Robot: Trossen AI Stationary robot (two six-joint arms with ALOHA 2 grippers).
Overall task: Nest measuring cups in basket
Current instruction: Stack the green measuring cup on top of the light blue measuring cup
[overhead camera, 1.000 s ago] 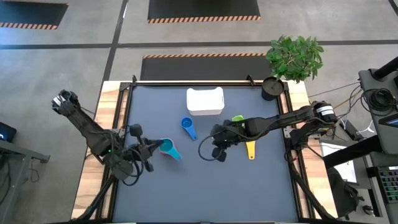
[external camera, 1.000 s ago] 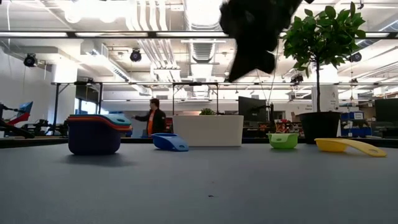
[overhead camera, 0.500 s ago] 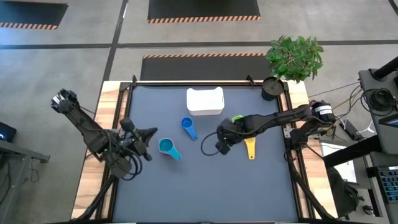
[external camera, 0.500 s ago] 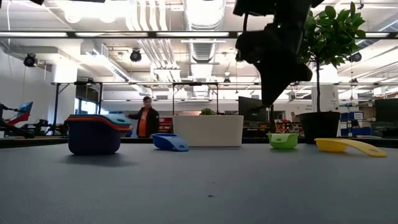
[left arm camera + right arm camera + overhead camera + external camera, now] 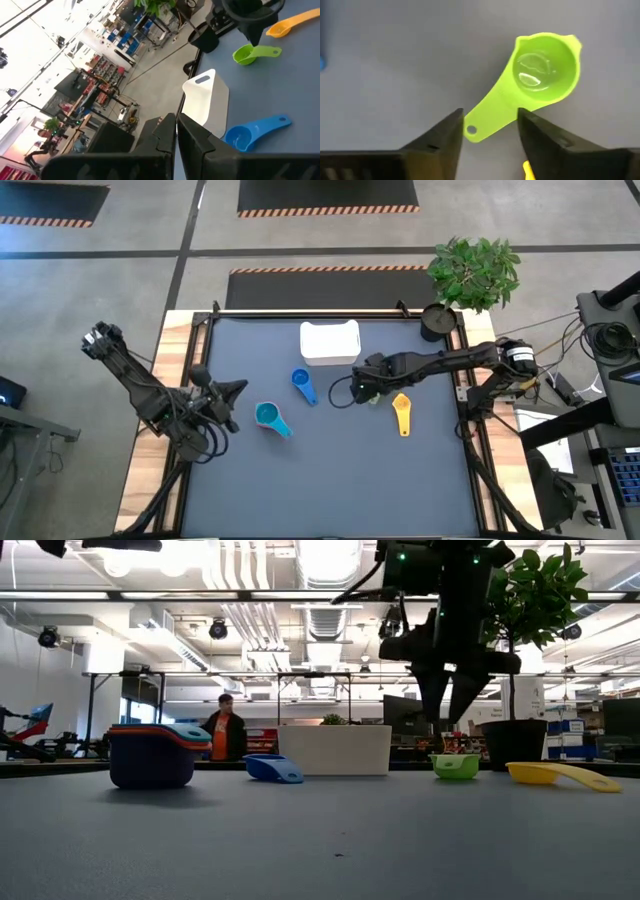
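Right gripper (image 5: 487,131) hangs over the green measuring cup (image 5: 532,89), its two dark fingers (image 5: 442,135) parted on either side of the cup's flat handle and not touching it. In the low view that gripper (image 5: 450,700) is poised above the green cup (image 5: 455,766), which sits upright and empty on the desk (image 5: 340,470). From overhead, the green cup is mostly hidden under the arm; the yellow cup (image 5: 402,414) lies just beside it, handle pointing toward the desk's near edge.

Left gripper (image 5: 228,393) is closed on nothing, resting over the left part of the desk near the teal cup (image 5: 270,418). In the low view the teal cup (image 5: 152,753) tops a nested stack: purple at the bottom, with an orange rim showing beneath the teal one.

A blue cup (image 5: 301,384) lies on its own between the stack and the right arm, close to the basket (image 5: 329,342). The white basket stands at the far middle of the desk, and nothing can be seen inside it. In the left wrist view it (image 5: 205,97) stands beside the blue cup (image 5: 250,134).

A black round pot (image 5: 436,320) stands at the far right corner with a plant in it. A person in an orange top (image 5: 221,733) stands in the room beyond.
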